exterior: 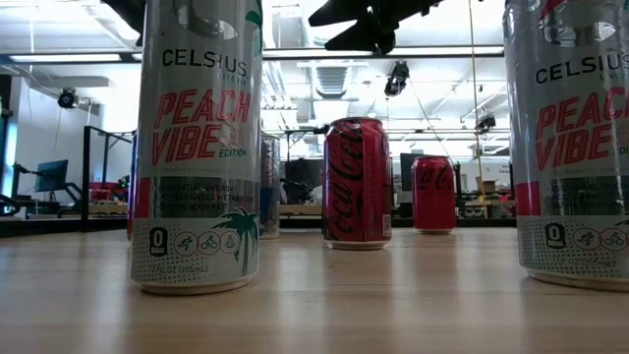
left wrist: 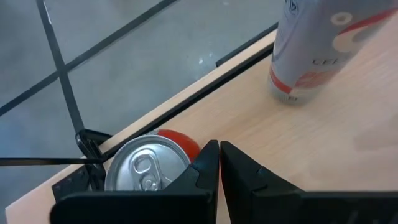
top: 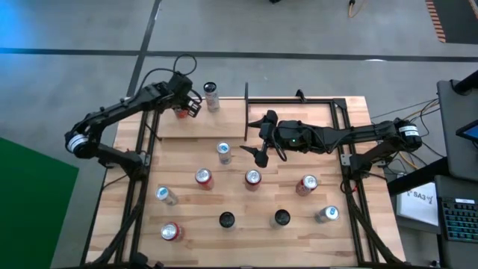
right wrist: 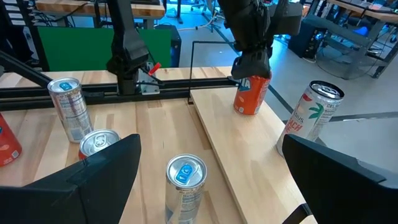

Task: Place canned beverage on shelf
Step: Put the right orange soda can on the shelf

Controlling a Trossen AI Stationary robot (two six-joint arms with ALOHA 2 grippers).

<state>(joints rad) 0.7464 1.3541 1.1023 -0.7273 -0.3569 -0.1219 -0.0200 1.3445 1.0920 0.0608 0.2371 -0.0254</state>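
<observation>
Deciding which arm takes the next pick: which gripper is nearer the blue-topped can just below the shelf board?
Right. The right gripper hovers open just beside the blue-topped can. The left gripper is shut, farther off at the shelf's far-left corner above an orange can.

The high view looks straight down on the whole table (top: 299, 202) from well above. The low view sits at tabletop height, facing level across it, very close to a silver can (exterior: 197, 147). The left wrist view looks steeply down, right over the left gripper (left wrist: 219, 163), close to an orange can (left wrist: 152, 165) just beside it. The right wrist view faces across the table, sharing that can (right wrist: 252, 93) and the shelf (right wrist: 249, 155).
</observation>
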